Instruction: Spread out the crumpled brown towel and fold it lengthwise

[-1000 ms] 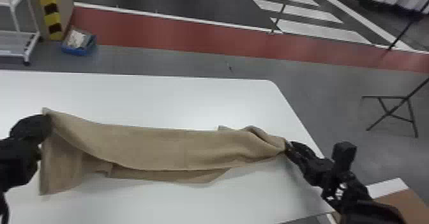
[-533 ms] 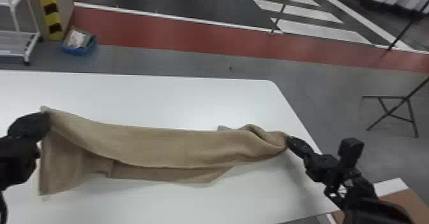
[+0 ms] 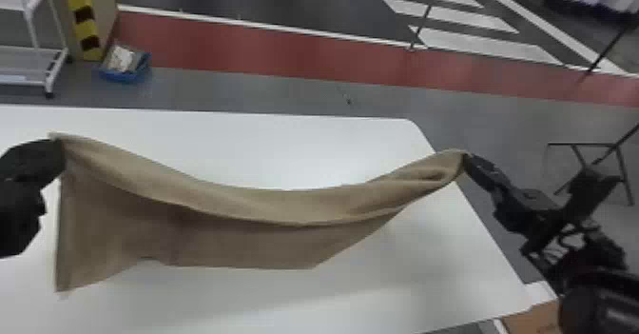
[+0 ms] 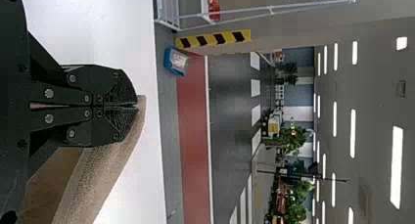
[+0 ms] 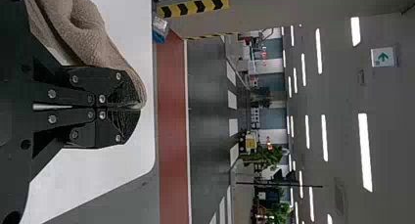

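Brown towel (image 3: 280, 209) is spanning the frame from far left to right of centre, over the white table (image 3: 304, 142), its top edge sagging midway. At the left edge, left gripper (image 3: 59, 151) is pinching one end, fingers closed together. Right of centre, right gripper (image 3: 468, 161) is gripping the other end, fingers also closed, cloth bunching beside them.

Black right arm (image 3: 527, 204), tapered black right pincer (image 3: 468, 159), round silver screws (image 5: 52, 94)
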`<control>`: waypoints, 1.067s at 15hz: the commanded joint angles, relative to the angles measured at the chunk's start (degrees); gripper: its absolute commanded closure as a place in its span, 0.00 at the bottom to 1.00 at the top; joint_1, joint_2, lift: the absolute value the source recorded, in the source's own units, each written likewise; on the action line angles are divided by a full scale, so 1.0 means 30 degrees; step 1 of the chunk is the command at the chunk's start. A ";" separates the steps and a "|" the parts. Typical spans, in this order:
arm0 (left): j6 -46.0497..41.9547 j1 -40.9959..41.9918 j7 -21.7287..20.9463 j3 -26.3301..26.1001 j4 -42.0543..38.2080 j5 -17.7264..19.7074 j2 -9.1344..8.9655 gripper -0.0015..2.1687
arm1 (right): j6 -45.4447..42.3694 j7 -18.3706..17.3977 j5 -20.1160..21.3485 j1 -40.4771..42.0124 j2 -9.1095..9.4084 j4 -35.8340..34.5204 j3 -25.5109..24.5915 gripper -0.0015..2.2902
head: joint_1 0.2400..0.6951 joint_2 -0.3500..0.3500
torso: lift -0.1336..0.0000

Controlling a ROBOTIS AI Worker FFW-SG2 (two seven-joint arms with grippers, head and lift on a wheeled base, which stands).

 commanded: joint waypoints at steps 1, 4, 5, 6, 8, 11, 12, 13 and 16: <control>0.0348 0.0058 0.0052 0.0620 -0.0660 0.0474 0.0199 0.65 | 0.1462 -0.0159 -0.1155 -0.0380 -0.0271 -0.1158 -0.1447 0.67 | 1.00 0.03 | 0.07; 0.0289 -0.1114 0.0023 0.1060 0.0043 0.1089 0.0492 0.65 | 0.2458 -0.0364 -0.1273 -0.1229 -0.1062 -0.0982 -0.2297 0.67 | 0.93 0.00 | 0.07; 0.0055 -0.2081 -0.0007 0.1031 0.1010 0.1294 0.0463 0.65 | 0.2458 -0.0364 -0.0452 -0.1991 -0.1032 -0.0367 -0.1711 0.67 | 0.91 0.00 | 0.07; -0.0121 -0.3282 -0.0007 0.0943 0.2299 0.1704 0.0463 0.65 | 0.2458 -0.0364 0.0544 -0.3104 -0.0915 0.0512 -0.0920 0.67 | 0.88 0.00 | 0.07; -0.0765 -0.5567 -0.0095 0.0533 0.4965 0.1792 0.0492 0.65 | 0.2341 -0.0394 0.2477 -0.5770 -0.0358 0.2827 0.0369 0.67 | 0.82 0.02 | 0.07; -0.2992 -0.9317 -0.0300 -0.0493 1.0033 0.1792 0.0433 0.65 | 0.0173 -0.0570 0.5436 -0.9667 0.0228 0.7163 0.2156 0.67 | 0.75 0.09 | 0.07; -0.4750 -1.0518 -0.0124 -0.0874 1.1791 0.1821 0.0345 0.65 | -0.0589 -0.0570 0.5817 -1.0604 0.0374 0.8393 0.2684 0.67 | 0.72 0.11 | 0.07; -0.6449 -1.1485 -0.0036 -0.1108 1.3314 0.1851 0.0199 0.65 | -0.1058 -0.0657 0.5905 -1.1366 0.0403 0.9301 0.2918 0.67 | 0.65 0.16 | 0.07; -0.8324 -1.5440 -0.0944 -0.1137 1.7797 0.3023 0.0052 0.65 | -0.1292 -0.0628 0.5934 -1.3710 0.0198 1.1352 0.3357 0.67 | 0.51 0.21 | 0.07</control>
